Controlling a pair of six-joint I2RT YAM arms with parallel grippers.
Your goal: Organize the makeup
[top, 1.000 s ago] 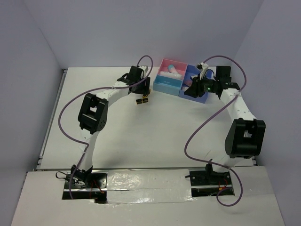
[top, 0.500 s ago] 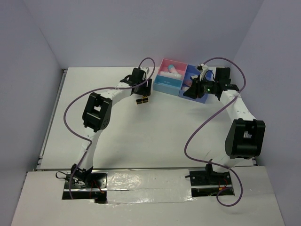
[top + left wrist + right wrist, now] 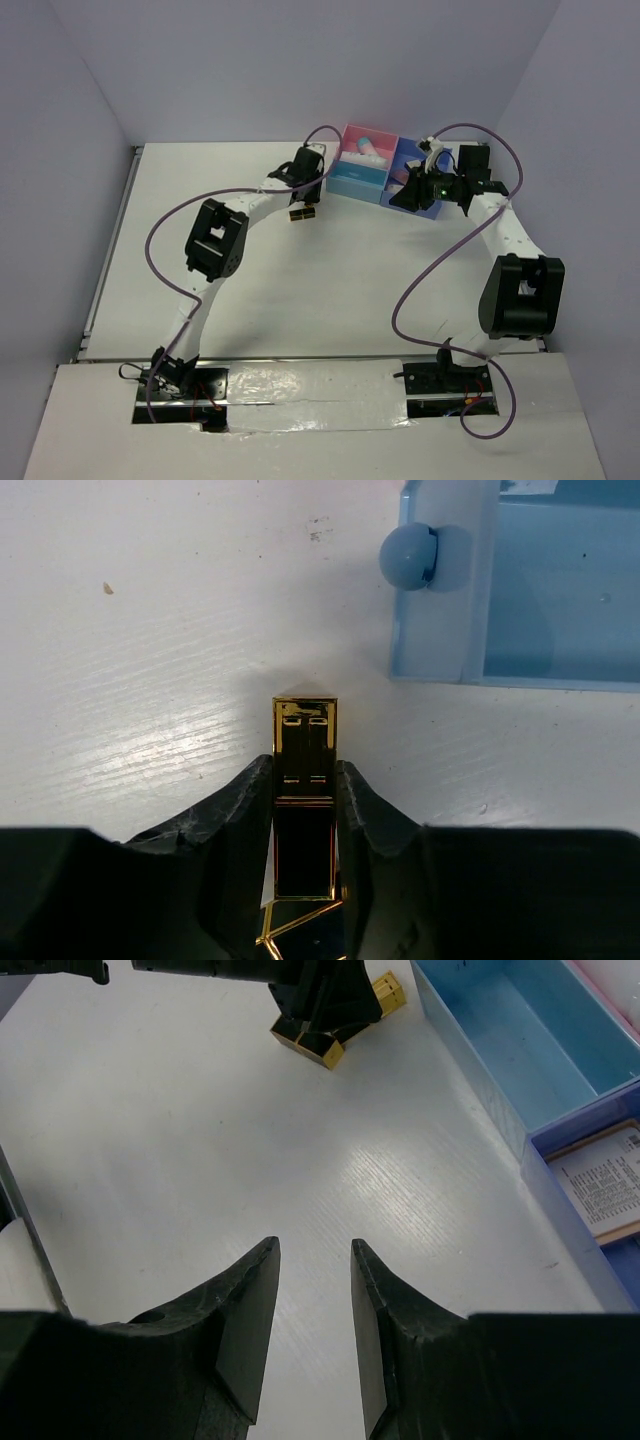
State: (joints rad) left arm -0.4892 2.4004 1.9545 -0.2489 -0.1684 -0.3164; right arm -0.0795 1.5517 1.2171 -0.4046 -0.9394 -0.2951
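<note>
The step in hand is the pick-up of one lipstick point(image 3: 305, 738). The left pincer point(image 3: 305, 772) has its two fingers pressed against the black-and-gold case on both sides, so it is closed on it, while the case lies on the white worktop point(image 3: 150, 680). A second gold-edged piece, likely another lipstick point(image 3: 285, 930), shows under the pincer at 6 o'clock, too hidden to read fully.

The organizer box point(image 3: 385, 172) sits at 1 o'clock from the held lipstick, near but not touching. Its light blue compartment point(image 3: 560, 590), with a round knob point(image 3: 408, 555) on the front, looks empty. The pink compartment point(image 3: 352, 135) behind it holds a white tube point(image 3: 362, 148) and a pink one with a blue end. The darker blue compartment point(image 3: 560, 1215) holds a flat palette point(image 3: 600, 1185), printed side up.

The right pincer point(image 3: 315, 1250) hovers high over bare worktop at the box's front — fingers apart, nothing between them.

Next, I judge, the lipstick needs a straight lift clear of its neighbour, then a short carry toward 1 o'clock and a release inside one compartment. The box wall is the thing to clear — the case could catch on it if carried low.
</note>
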